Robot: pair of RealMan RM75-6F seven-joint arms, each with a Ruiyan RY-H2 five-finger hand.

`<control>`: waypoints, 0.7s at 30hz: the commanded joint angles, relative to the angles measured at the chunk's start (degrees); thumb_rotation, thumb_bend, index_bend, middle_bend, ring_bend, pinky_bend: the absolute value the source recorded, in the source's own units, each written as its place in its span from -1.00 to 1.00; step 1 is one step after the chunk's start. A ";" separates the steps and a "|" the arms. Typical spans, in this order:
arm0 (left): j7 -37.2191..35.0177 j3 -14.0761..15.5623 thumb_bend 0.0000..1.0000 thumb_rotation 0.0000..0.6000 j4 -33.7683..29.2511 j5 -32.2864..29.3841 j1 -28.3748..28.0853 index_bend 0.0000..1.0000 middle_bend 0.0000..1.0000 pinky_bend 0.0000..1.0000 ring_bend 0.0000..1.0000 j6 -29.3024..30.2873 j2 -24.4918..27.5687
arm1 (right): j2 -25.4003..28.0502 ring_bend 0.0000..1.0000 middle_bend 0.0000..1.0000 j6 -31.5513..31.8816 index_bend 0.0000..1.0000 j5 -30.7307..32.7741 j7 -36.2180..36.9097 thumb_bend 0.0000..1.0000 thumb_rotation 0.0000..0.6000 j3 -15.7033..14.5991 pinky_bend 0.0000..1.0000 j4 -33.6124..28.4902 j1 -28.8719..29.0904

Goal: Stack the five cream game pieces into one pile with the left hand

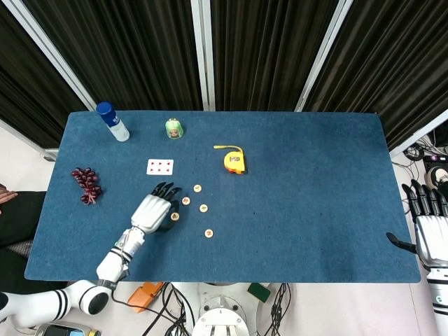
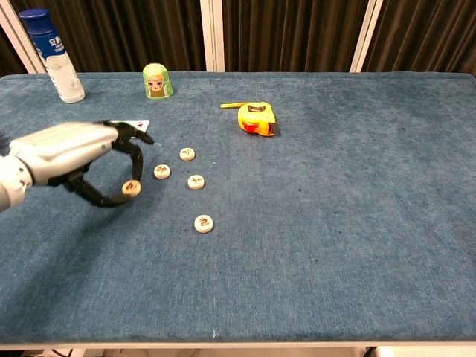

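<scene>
Five cream game pieces show on the blue table [image 1: 315, 182]. Four lie flat and apart: one [image 1: 197, 188] [image 2: 187, 154] farthest back, one [image 1: 186, 201] [image 2: 162, 172] left of it, one [image 1: 204, 208] [image 2: 195, 181] in the middle, one [image 1: 208, 233] [image 2: 203, 223] nearest the front edge. The fifth piece [image 1: 175, 216] [image 2: 132, 188] is pinched between the thumb and a fingertip of my left hand [image 1: 154, 210] [image 2: 74, 152], tilted, left of the others. My right hand [image 1: 427, 224] hangs beyond the table's right edge, fingers spread, holding nothing.
A playing card [image 1: 159, 166] [image 2: 137, 125] lies just behind the left hand. Further back stand a blue-capped bottle [image 1: 113, 121] [image 2: 52, 56] and a green doll [image 1: 173, 128] [image 2: 156, 81]. A yellow tape measure [image 1: 234, 160] [image 2: 256, 118] sits behind the pieces. Dark grapes [image 1: 86, 183] lie far left.
</scene>
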 commanded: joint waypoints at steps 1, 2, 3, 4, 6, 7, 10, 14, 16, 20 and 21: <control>0.14 -1.66 -0.23 1.00 -0.57 -0.84 -1.33 0.05 -0.78 -1.00 -1.00 -0.44 -0.15 | -0.02 -1.00 -0.91 0.10 -1.00 -0.06 0.02 -0.65 1.00 -0.01 -0.82 -0.01 -0.04; 0.30 -2.49 -0.23 1.00 -0.59 -1.57 -2.05 0.05 -0.78 -1.00 -1.00 -1.01 -0.43 | -0.03 -1.00 -0.91 0.16 -1.00 -0.09 0.05 -0.65 1.00 -0.03 -0.82 -0.01 -0.08; 0.45 -3.10 -0.24 1.00 -0.53 -2.13 -2.63 0.05 -0.78 -1.00 -1.00 -1.49 -0.70 | -0.07 -1.00 -0.91 0.18 -1.00 -0.09 0.05 -0.65 1.00 -0.05 -0.82 0.01 -0.10; 0.65 -3.68 -0.24 1.00 -0.38 -2.70 -3.22 0.05 -0.78 -1.00 -1.00 -1.98 -1.00 | -0.09 -1.00 -0.91 0.18 -1.00 -0.08 0.03 -0.65 1.00 -0.08 -0.82 0.03 -0.13; 1.82 -4.79 -0.25 1.00 0.21 -4.18 -4.67 0.05 -0.78 -1.00 -1.00 -3.24 -1.72 | -0.09 -1.00 -0.91 0.14 -1.00 0.00 -0.05 -0.65 1.00 -0.15 -0.82 -0.01 -0.20; 2.82 -5.34 -0.25 1.00 0.57 -5.22 -5.47 0.04 -0.78 -1.00 -1.00 -3.96 -2.13 | -0.05 -1.00 -0.91 0.19 -1.00 0.02 -0.11 -0.65 1.00 -0.16 -0.82 -0.07 -0.25; 5.03 -6.51 -0.26 1.00 1.33 -8.39 -7.04 0.03 -0.78 -1.00 -1.00 -5.46 -3.00 | 0.03 -1.00 -0.91 0.54 -1.00 -0.01 -0.09 -0.65 1.00 -0.15 -0.82 -0.14 -0.45; 7.27 -7.10 -0.28 1.00 2.09 -12.08 -8.34 0.03 -0.78 -1.00 -1.00 -6.78 -3.43 | 0.10 -1.00 -0.91 0.59 -1.00 0.31 0.02 -0.65 1.00 -0.19 -0.82 -0.08 -0.69; 7.86 -7.02 -0.28 1.00 2.46 -13.46 -8.69 0.03 -0.78 -1.00 -1.00 -7.09 -3.61 | 0.03 -1.00 -0.91 0.60 -1.00 0.39 0.13 -0.65 1.00 -0.21 -0.82 0.03 -0.75; 8.56 -6.60 -0.29 1.00 3.24 -15.16 -9.25 0.02 -0.78 -1.00 -1.00 -7.42 -3.97 | -0.13 -1.00 -0.91 0.62 -1.00 0.43 0.34 -0.65 1.00 -0.29 -0.82 0.24 -0.89; 8.61 -6.53 -0.29 1.00 3.39 -15.46 -9.36 0.01 -0.78 -1.00 -1.00 -7.47 -4.05 | -0.17 -1.00 -0.91 0.65 -1.00 0.45 0.38 -0.65 1.00 -0.29 -0.82 0.28 -0.92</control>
